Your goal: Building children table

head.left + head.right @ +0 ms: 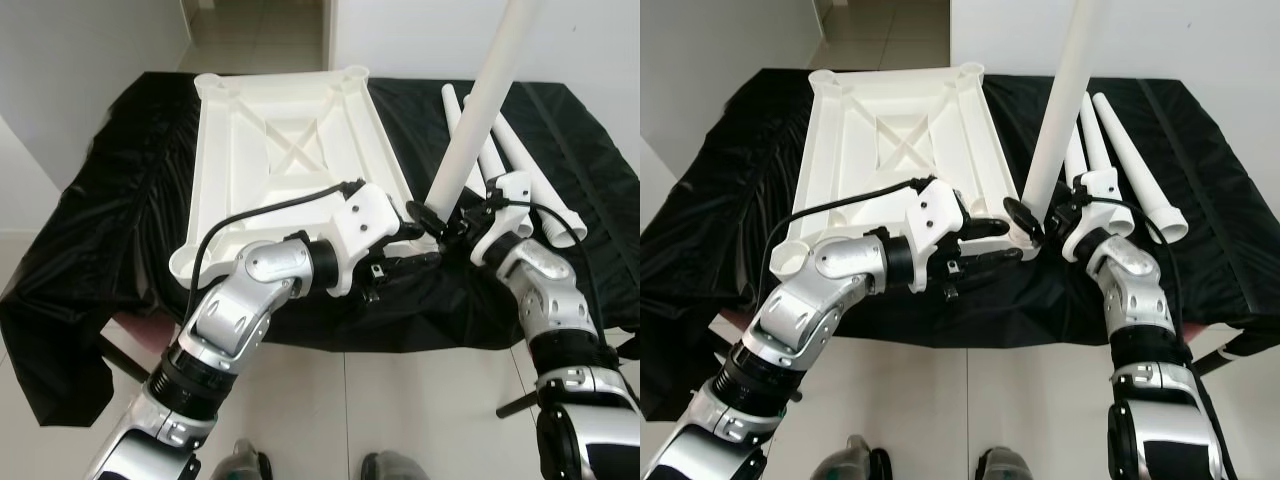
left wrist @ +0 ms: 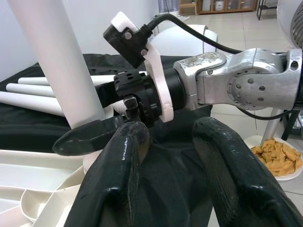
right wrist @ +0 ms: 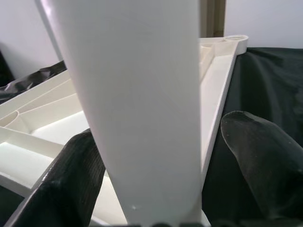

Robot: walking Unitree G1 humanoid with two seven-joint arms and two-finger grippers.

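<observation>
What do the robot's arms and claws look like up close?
Both arms are shiny silver metal with rounded joints and small screws. Near each wrist sits a white plastic bracket with a black cable looping out. The left claw and right claw each have two long, thick, rounded black fingers.

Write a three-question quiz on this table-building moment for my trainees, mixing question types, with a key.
1. True or false: the tabletop lies underside up.
2. The right gripper holds: A) a leg B) the black cloth C) nothing.
3. How many loose legs lie on the cloth?

Key: 1 true. 2 C, its fingers are open around the upright leg at the tabletop's near right corner, with the left gripper open beside it. 3 three.
</observation>
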